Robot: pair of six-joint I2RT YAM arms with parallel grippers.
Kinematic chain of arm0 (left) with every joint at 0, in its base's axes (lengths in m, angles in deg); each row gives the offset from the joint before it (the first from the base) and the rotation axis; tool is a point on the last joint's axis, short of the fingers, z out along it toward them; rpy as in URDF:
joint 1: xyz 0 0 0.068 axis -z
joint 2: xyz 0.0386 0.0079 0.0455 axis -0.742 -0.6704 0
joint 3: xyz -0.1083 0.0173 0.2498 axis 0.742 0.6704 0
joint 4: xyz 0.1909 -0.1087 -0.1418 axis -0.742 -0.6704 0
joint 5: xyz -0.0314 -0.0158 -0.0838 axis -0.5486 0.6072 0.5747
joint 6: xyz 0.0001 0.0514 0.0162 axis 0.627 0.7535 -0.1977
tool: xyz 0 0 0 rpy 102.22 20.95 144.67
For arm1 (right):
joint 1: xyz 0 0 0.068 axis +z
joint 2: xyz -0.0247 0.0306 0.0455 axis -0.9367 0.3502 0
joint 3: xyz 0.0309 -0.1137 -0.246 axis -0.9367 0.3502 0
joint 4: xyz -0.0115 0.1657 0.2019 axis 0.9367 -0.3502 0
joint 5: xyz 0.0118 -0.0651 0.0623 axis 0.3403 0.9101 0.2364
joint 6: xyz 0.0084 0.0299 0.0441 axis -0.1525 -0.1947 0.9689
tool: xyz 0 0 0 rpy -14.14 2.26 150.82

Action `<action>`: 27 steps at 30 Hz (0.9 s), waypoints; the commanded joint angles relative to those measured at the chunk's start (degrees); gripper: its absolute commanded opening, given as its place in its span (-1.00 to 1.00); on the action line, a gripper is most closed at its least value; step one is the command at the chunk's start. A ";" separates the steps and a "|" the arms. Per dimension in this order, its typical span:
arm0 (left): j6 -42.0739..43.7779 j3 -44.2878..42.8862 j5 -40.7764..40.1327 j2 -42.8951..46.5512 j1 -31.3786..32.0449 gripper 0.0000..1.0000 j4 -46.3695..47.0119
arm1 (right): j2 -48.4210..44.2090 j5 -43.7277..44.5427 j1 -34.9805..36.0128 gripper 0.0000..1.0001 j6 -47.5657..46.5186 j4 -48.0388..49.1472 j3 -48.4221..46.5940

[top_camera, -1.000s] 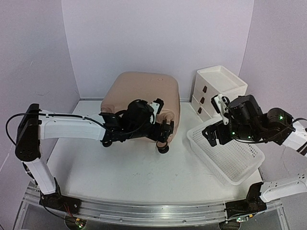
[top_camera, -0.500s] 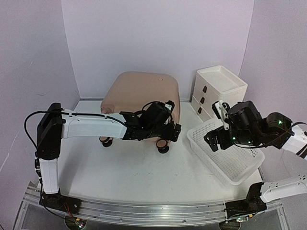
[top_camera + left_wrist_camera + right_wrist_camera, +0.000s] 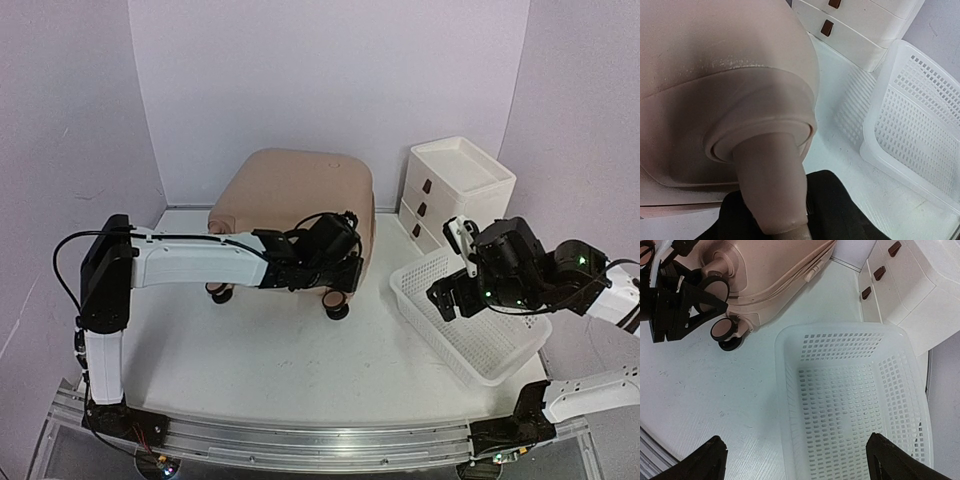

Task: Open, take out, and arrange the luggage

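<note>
A white tabletop carries everything. The large pale-pink hard-shell suitcase is set at its back centre, closed, with black-and-pink caster wheels facing front. A white perforated plastic basket lies at the right, just before a white drawer unit with brown handles. The left tool is pressed close to the suitcase's front right wheel; it is about half open. The right tool is held wide apart above the basket.
</note>
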 commanded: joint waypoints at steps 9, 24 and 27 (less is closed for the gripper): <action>9.12 -3.90 0.43 15.36 -0.93 -0.52 3.46 | 12.17 -16.08 -10.18 0.96 6.81 5.51 -5.13; 17.41 -0.36 -8.46 28.28 -1.19 -0.65 3.31 | 43.19 -27.50 -19.27 0.96 15.06 11.81 -28.83; 17.36 -0.79 -8.10 30.08 -2.38 -0.68 -0.26 | 48.64 -21.12 -19.35 0.89 17.12 11.23 -33.53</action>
